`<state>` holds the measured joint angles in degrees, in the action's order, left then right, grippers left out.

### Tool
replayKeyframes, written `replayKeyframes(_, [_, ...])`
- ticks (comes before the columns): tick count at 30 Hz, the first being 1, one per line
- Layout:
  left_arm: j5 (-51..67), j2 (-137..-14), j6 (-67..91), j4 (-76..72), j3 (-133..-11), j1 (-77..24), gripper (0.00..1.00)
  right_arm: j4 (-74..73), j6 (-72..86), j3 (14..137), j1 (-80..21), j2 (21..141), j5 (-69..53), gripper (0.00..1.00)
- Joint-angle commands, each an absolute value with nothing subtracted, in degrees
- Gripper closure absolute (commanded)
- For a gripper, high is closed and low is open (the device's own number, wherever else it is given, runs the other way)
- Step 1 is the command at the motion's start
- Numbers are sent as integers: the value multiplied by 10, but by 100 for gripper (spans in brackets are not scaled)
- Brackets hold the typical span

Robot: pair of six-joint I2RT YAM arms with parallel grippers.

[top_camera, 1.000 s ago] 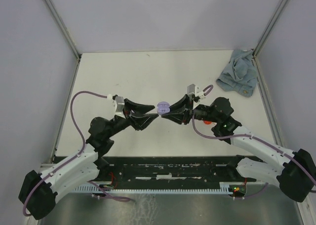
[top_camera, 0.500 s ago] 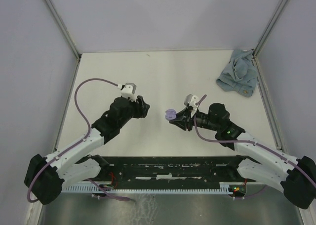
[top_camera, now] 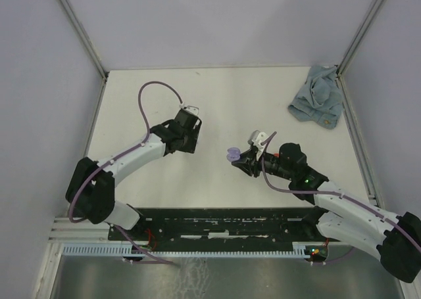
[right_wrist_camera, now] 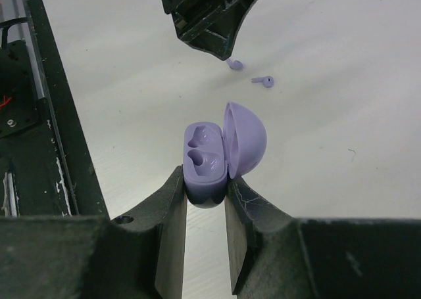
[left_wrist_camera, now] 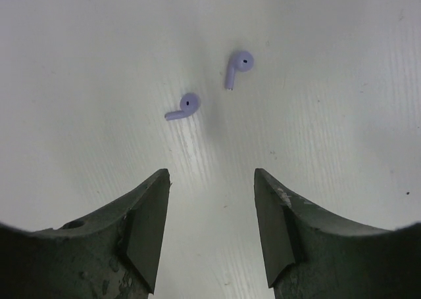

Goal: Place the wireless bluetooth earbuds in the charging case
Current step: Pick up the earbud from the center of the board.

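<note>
Neither earbud is seated yet, so most of the job is ahead of me. My right tool (right_wrist_camera: pixel 205 181) is pinched tight on the base of the lilac charging case (right_wrist_camera: pixel 209 160), which looks to be held clear of the counter (right_wrist_camera: pixel 329 115), lid swung open and both sockets empty. The two lilac earbuds (left_wrist_camera: pixel 240 68) lie loose on the counter, near each other but apart. My left arm reaches out over the middle, wrist pitched down, and my left tool (left_wrist_camera: pixel 210 175) hovers above them, jaws about half open, holding nothing. Each one has yet to be picked up and seated.
</note>
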<state>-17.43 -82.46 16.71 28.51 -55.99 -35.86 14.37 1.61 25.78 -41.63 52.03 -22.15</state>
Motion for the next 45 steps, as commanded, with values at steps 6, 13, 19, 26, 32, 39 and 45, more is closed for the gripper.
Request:
replayKeyframes(6, [-88,-946,-14,434,-714,-312,41,177,16,250,-418,488,-198,90])
replayKeyframes(13, [-61,-1033,-72,462,-775,-297,46,177,15,247,-418,477,-192,90])
replayKeyframes(19, [-64,-1092,-86,478,-816,-290,54,177,14,246,-418,478,-190,91])
replayKeyframes(26, [-74,-1130,-88,483,-835,-284,56,177,15,246,-418,480,-192,91])
replayKeyframes(32, [-61,-1161,-90,487,-860,-276,60,178,15,247,-418,481,-192,91])
replayKeyframes(39, [-51,-1177,-86,498,-861,-264,65,176,13,245,-418,473,-188,91])
replayKeyframes(45, [-49,-1173,-82,506,-849,-264,66,173,12,246,-418,470,-188,91])
